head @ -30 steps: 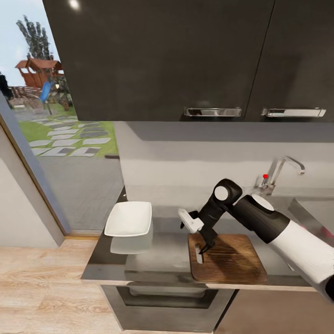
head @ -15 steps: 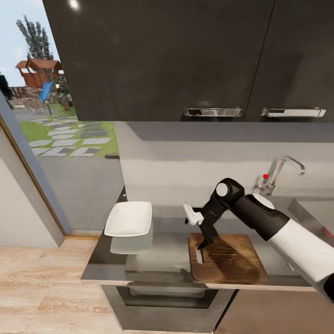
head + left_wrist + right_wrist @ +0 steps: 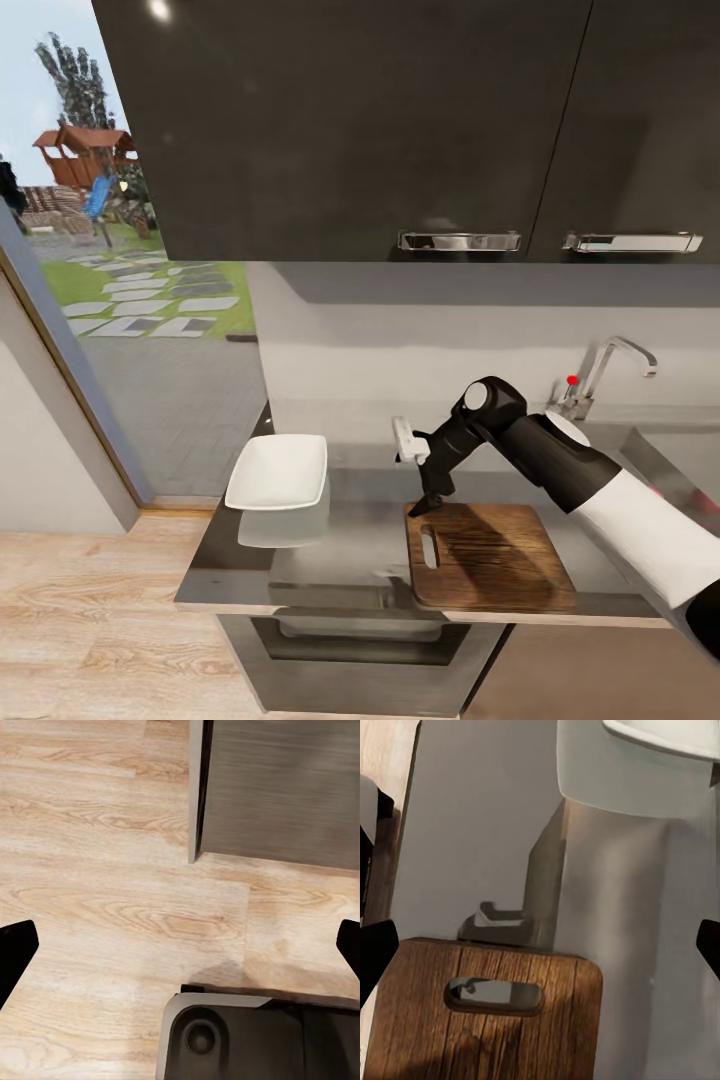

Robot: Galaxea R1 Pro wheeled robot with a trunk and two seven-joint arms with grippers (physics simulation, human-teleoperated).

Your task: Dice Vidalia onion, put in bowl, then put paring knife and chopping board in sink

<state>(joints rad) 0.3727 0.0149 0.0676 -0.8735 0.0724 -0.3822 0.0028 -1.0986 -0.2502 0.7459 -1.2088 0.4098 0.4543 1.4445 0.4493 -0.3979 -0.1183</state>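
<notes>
The brown rectangular wooden chopping board [image 3: 490, 556] with rounded corners lies flat on the long grey reflective metal-look countertop [image 3: 350, 545], its near edge almost flush with the counter's front edge and its slotted handle hole toward the bowl side. The right gripper [image 3: 424, 503] hangs fingertips-down just above the board's far left corner, empty; in the right wrist view its dark fingertips [image 3: 375, 952] sit at opposite borders, spread wide. The shallow white square bowl [image 3: 278, 470] stands near the counter's left end, apart from the board with bare grey surface between them. The chrome tap with a red knob [image 3: 600, 375] rises by the grey steel sink [image 3: 660, 450] at far right. The left gripper [image 3: 180, 952] hangs released over pale wood-plank floor [image 3: 112, 900].
</notes>
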